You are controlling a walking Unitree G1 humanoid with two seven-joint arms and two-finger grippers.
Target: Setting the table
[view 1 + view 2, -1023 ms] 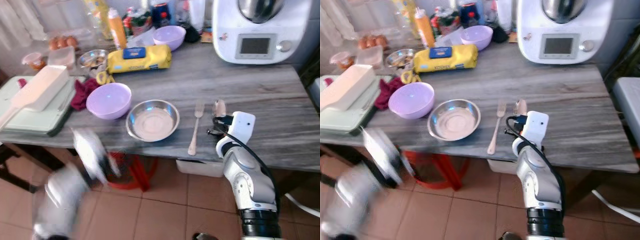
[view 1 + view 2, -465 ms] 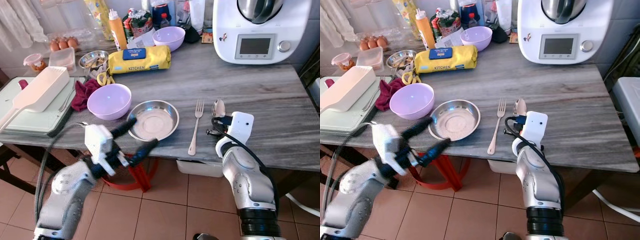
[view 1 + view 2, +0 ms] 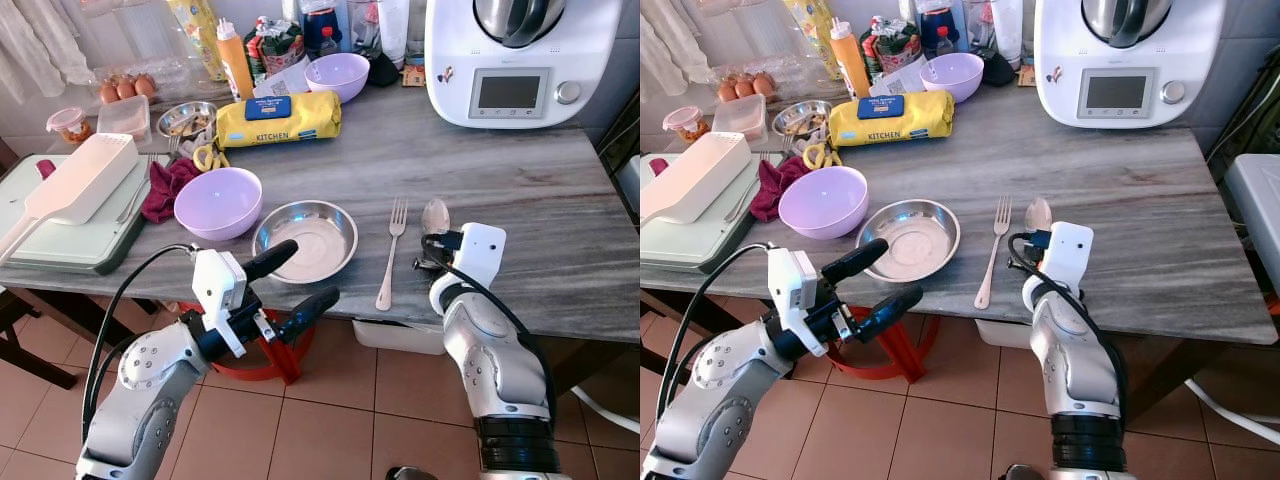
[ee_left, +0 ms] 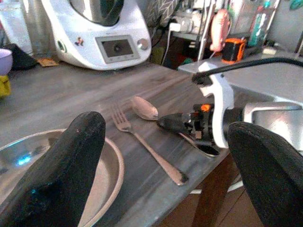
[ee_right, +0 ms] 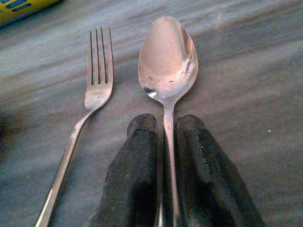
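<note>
A steel spoon [image 5: 168,56] lies on the grey wooden table [image 3: 520,190] next to a fork [image 5: 97,80], both near the front edge. My right gripper [image 5: 164,124] is shut on the spoon's handle, with the bowl of the spoon pointing away from me. Left of the fork sits a shallow steel bowl [image 3: 305,240], and a purple bowl [image 3: 218,200] stands beside it. My left gripper [image 3: 310,272] hangs open at the table's front edge, just before the steel bowl, with nothing between its fingers [image 4: 61,165].
A white kitchen machine [image 3: 520,55] stands at the back right. A yellow pack [image 3: 278,117], a second purple bowl [image 3: 337,73], bottles and a small steel bowl [image 3: 185,118] crowd the back. A green board [image 3: 70,235] and red cloth [image 3: 165,187] lie at left.
My left arm has come up a little and forward to the front of the steel bowl, fingers open. The right gripper has stayed on the spoon.
</note>
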